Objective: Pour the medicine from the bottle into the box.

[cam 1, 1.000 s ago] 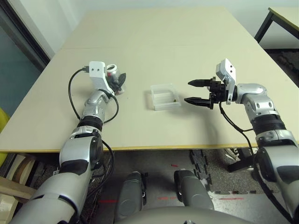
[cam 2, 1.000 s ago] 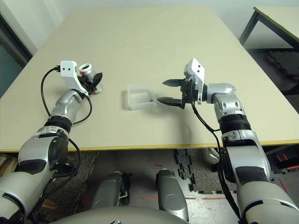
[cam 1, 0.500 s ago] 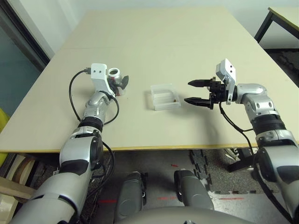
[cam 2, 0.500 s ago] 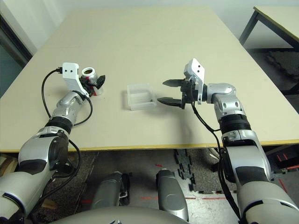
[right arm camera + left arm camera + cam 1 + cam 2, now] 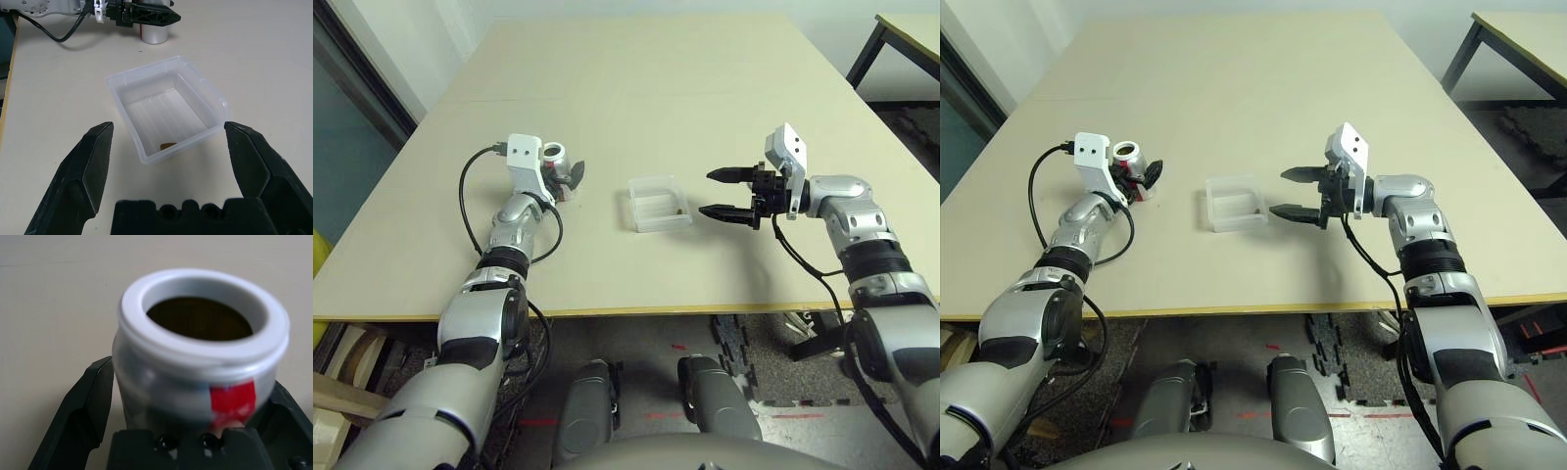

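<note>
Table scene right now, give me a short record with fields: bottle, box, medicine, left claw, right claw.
bottle: upright on the table, uncapped, between the left claw's fingers
box: clear tray mid-table, between the two arms
medicine: one brownish pill inside the box, by the wall nearest the right claw
left claw: open, jaws on either side of the bottle, not clamped
right claw: open, empty, pointing at the box, apart from it
</note>
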You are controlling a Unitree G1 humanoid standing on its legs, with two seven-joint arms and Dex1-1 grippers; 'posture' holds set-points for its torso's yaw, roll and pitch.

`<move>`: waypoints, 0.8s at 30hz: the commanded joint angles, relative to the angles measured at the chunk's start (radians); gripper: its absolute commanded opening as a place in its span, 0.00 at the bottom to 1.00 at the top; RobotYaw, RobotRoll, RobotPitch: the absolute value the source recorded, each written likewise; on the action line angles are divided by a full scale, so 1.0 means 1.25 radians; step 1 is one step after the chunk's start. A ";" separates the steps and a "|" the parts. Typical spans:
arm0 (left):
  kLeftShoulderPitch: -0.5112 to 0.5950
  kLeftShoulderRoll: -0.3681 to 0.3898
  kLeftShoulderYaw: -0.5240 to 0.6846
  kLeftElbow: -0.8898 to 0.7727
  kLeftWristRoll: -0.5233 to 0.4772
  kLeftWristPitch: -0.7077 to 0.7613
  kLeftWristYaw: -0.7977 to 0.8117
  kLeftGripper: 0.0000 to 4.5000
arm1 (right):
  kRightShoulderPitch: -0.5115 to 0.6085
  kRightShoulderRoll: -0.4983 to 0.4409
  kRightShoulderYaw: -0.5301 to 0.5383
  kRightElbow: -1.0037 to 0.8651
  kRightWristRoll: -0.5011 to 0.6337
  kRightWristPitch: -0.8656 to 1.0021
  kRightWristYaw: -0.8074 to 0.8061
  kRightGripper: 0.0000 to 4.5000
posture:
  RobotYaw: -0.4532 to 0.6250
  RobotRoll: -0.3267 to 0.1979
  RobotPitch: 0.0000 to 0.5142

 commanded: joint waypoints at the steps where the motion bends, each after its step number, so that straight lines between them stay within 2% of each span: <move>1: 0.032 0.001 -0.004 -0.044 -0.004 0.000 -0.014 0.99 | 0.000 0.004 0.007 0.004 -0.005 -0.006 -0.002 1.00 | 0.23 0.62 0.18; 9: 0.135 -0.010 -0.010 -0.215 -0.022 0.049 -0.019 0.99 | -0.005 0.013 0.007 0.020 -0.008 -0.016 -0.004 1.00 | 0.25 0.62 0.17; 16: 0.309 -0.017 -0.026 -0.525 -0.057 0.167 -0.022 0.99 | -0.006 0.020 -0.003 0.040 -0.007 -0.029 -0.014 1.00 | 0.25 0.62 0.16; 24: 0.430 0.001 0.000 -0.767 -0.118 0.285 -0.005 0.99 | 0.000 0.022 -0.053 0.079 0.031 -0.008 -0.050 1.00 | 0.27 0.62 0.15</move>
